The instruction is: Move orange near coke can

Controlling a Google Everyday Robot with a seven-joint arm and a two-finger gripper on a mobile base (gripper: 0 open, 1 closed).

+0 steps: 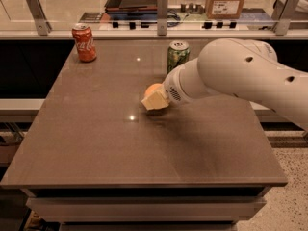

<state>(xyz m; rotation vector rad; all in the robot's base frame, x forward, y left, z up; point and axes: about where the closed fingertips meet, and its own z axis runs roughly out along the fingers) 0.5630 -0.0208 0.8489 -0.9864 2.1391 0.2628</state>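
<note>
Near the middle of the table point(96, 148), the gripper point(155, 100) sits against the orange point(152, 87); its hold I cannot tell. The coke can point(84, 43) stands well apart, far left.

Your bulky white arm point(240, 73) entering from the right edge, forearm sloping down-left, your gripper point(155, 100) at frame centre.

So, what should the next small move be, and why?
Probably start shifting the orange left and back toward the coke can: the gripper is right at the orange, while the coke can stands far off at the table's back-left corner.
</note>
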